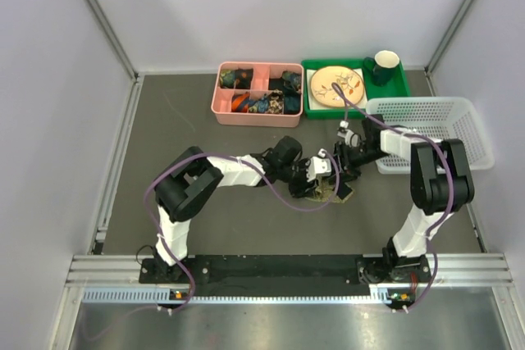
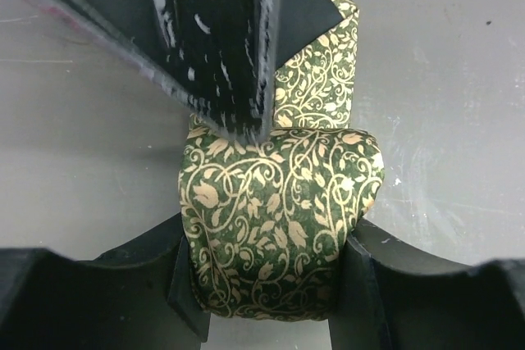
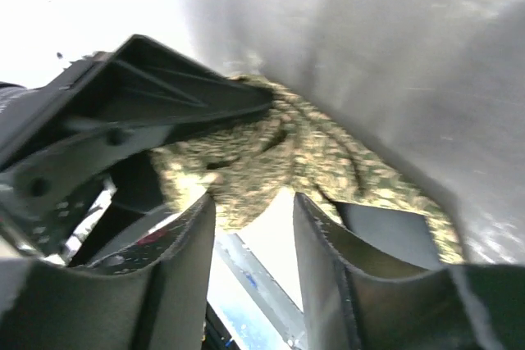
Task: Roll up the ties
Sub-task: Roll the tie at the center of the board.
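- Table (image 1: 164, 120): all the action is a little right of its middle, short of the basket (image 1: 426, 102) at the right edge. That's where the tie (image 2: 279, 219) sits, down on the surface.
- Left gripper (image 2: 269, 268): about half open and clamped on the tie, with fingers (image 2: 176, 284) pressed to each side of the roll. This is the anchor. I'd say grip just firmly enough that the coil can't spring. Any harder and the bundle gets squashed out of round.
- Right gripper (image 3: 253, 227): jaws apart, light showing between them, some of the tie's cloth in view between the tips. Its tips hover right at the far side of the roll, close enough to bite.
- The tie itself: green with gold vines, wound into a fat, fairly even bundle. It looks mostly rolled, though I can't count the turns from here.
- Loose end (image 2: 316, 88): it runs off the roll and away beneath the right gripper, and this is the bit left to deal with.
  - My call is to take it close to the roll, not far up, so no slack creeps in.
  - Keep its edges in line with the coil's edges, or the roll turns cone-shaped.
  - Wrap it snug, and the left side shouldn't let go until that end is pinned down.
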Robot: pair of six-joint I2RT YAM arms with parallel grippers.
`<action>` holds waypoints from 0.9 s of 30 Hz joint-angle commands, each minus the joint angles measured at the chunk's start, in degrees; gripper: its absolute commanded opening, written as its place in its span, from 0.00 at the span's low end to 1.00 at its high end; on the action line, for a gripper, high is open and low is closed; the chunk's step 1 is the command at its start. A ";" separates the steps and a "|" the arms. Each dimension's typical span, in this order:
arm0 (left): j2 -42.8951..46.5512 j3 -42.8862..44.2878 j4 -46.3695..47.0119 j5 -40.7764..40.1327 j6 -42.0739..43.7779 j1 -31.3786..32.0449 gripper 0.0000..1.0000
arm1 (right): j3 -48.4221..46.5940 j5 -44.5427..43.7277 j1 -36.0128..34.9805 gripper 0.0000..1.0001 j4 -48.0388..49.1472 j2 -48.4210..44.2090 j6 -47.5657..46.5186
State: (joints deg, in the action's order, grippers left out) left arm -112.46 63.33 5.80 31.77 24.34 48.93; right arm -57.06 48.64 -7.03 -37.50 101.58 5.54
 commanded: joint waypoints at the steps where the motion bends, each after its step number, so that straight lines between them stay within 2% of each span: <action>1: -2.23 0.48 -16.70 -8.73 1.50 0.64 0.00 | 1.86 8.73 0.08 0.44 3.47 -2.27 0.34; 4: -3.11 1.62 -17.76 -9.97 1.59 1.17 0.00 | 3.35 10.77 -0.18 0.50 5.06 -2.09 2.19; 8: -3.81 2.59 -17.93 -11.02 0.98 1.61 0.00 | 3.10 9.46 -1.85 0.47 4.19 0.54 1.15; 10: -4.16 3.29 -18.63 -10.94 0.80 1.70 0.00 | 2.83 8.06 -2.11 0.41 4.45 1.60 0.79; 12: -4.25 3.29 -18.46 -10.24 1.32 1.70 0.03 | 1.96 6.56 -2.11 0.21 4.97 2.83 0.70; 13: -4.17 3.12 -18.46 -9.89 1.76 1.70 0.07 | 1.69 4.29 -2.03 0.13 5.06 3.18 0.87; 14: -3.99 3.20 -18.89 -9.71 2.64 1.70 0.17 | 1.16 3.22 -2.03 0.00 5.06 3.62 0.96; 16: -3.90 3.12 -19.08 -7.52 3.61 1.61 0.27 | 0.81 -0.54 -2.03 0.00 4.80 4.68 0.96; 17: -3.90 2.94 -18.81 -5.68 4.66 1.09 0.38 | 0.89 -1.52 -1.76 0.00 4.97 5.03 1.40; 20: -3.82 2.33 -16.11 1.61 5.54 -1.01 0.54 | 1.51 -4.87 -1.15 0.00 5.41 5.82 2.45; 21: -3.55 1.63 -14.78 2.93 5.72 -1.46 0.64 | 1.86 -5.66 -1.15 0.00 5.42 5.91 2.63; 27: -1.44 -0.57 -1.42 11.29 5.46 -3.05 0.77 | 2.39 -11.55 -1.15 0.00 5.77 5.56 2.98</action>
State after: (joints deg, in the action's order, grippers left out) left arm -113.27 65.82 0.60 38.17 29.76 47.22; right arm -55.20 51.83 -8.40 -36.05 105.54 9.96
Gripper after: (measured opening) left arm 0.741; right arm 0.026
